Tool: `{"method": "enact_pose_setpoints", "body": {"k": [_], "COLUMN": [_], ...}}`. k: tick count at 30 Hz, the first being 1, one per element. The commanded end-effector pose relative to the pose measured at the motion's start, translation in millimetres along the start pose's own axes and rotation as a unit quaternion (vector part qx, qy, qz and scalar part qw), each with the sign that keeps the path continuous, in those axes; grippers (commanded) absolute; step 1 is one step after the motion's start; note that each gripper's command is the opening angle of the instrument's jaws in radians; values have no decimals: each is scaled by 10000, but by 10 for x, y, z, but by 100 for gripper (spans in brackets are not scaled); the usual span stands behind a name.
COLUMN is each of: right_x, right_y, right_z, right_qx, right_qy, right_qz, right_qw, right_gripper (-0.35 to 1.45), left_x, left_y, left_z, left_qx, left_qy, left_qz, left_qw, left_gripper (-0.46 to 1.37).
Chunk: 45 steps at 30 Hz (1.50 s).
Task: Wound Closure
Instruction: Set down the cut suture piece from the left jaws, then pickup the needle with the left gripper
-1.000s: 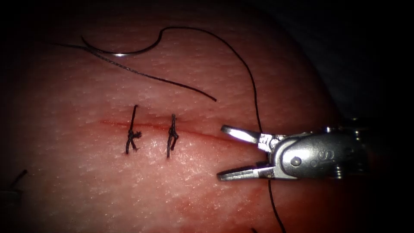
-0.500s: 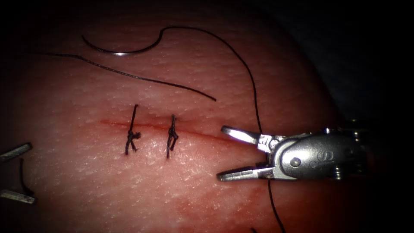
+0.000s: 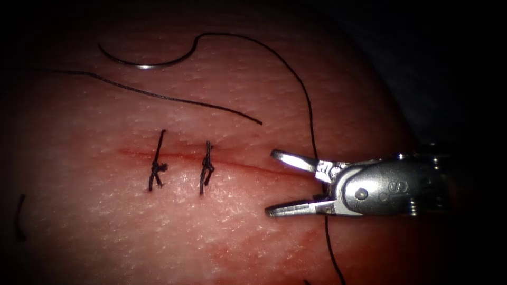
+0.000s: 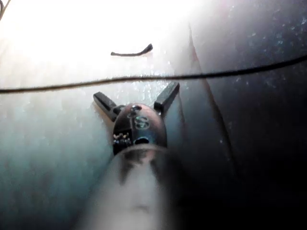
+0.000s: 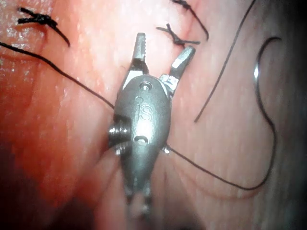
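Observation:
The curved needle (image 3: pixel 148 64) lies loose on the tissue (image 3: pixel 105 221) beyond the cut (image 3: pixel 243 165), not in the tissue. Its thread (image 3: pixel 303 89) arcs right and runs down behind my right tool (image 3: pixel 270 182). That tool hovers at the right end of the cut, jaws open, holding nothing. Two knotted stitches (image 3: pixel 155 169) (image 3: pixel 205 168) cross the cut to its left. In the right wrist view the right tool (image 5: pixel 164 43) points at a knot (image 5: pixel 176 38), with the needle (image 5: pixel 266 86) beside it. My left tool (image 4: pixel 135 91) stands open and empty over the tissue, near a short thread piece (image 4: pixel 132 51).
A long loose thread strand (image 3: pixel 158 96) lies across the tissue between the needle and the stitches. A short cut thread piece (image 3: pixel 19 217) rests at the far left. Red fluid (image 3: pixel 253 253) wets the near tissue. A thread (image 4: pixel 192 75) stretches past the left tool's jaws.
The left tool's open jaws showed at the endoscope view's left edge half a second ago and have drawn back out. The short thread piece stays there. The long strand slid off the needle.

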Motion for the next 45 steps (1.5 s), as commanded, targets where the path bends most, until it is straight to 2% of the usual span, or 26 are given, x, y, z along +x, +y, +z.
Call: {"method": "enact_pose_setpoints", "body": {"k": [1, 3, 4, 5, 6, 7, 8, 11, 12, 16, 19, 22, 27, 31, 33, 39, 45], "right_x": [0, 0, 0, 0, -1, -2, -3, -5, -6, -7, -6, -3, 4, 8, 8, 10, 12], "right_y": [0, 1, 1, 2, 4, 5, 8, 18, 18, 32, 34, 35, 39, 47, 48, 43, 39], "right_z": [0, 0, 0, 0, 1, 2, 3, 5, 5, 1, -8, -21, -40, -53, -57, -57, -50], "right_qx": [28, 24, 31, 27, 26, 21, 9, 45, 56, 258, 401, 453, 518, 563, 562, 542, 526], "right_qy": [-1, -4, -17, -20, -39, -42, -50, -206, -235, -677, -892, -909, -900, -900, -887, -942, -977], "right_qz": [0, 90, 119, 210, 301, 332, 426, 467, 467, 585, 688, 774, 879, 931, 934, 927, 929], "right_qw": [10000, 10000, 9999, 9998, 9995, 9994, 9991, 9987, 9986, 9957, 9928, 9918, 9907, 9900, 9901, 9897, 9895], "right_gripper": [133, 133, 132, 132, 133, 133, 134, 136, 136, 132, 124, 120, 112, 112, 116, 125, 128], "left_x": [3, 15, 24, 39, 55, 63, 81, 127, 131, 190, 214, 231, 246, 251, 252, 247, 236], "left_y": [-2, -7, -9, -12, -13, -13, -12, -5, -4, 16, 27, 31, 32, 27, 21, -6, -20], "left_z": [-4, -12, -14, -16, -17, -16, -14, 1, 3, 46, 78, 110, 150, 165, 167, 150, 133], "left_qx": [38, 127, 187, 294, 372, 404, 453, 383, 367, 107, -86, -230, -426, -562, -492, -210, -157], "left_qy": [-26, -81, -116, -99, -22, 41, 158, 377, 380, 558, 681, 690, 789, 886, 894, 929, 901], "left_qz": [-40, -15, 45, 92, 151, 178, 200, 338, 349, 584, 667, 744, 869, 985, 995, 950, 971], "left_qw": [10000, 9999, 9997, 9995, 9992, 9990, 9986, 9980, 9980, 9967, 9954, 9946, 9922, 9896, 9898, 9909, 9911], "left_gripper": [110, 96, 81, 54, 44, 42, 38, 38, 38, 43, 49, 49, 42, 38, 40, 51, 57]}}
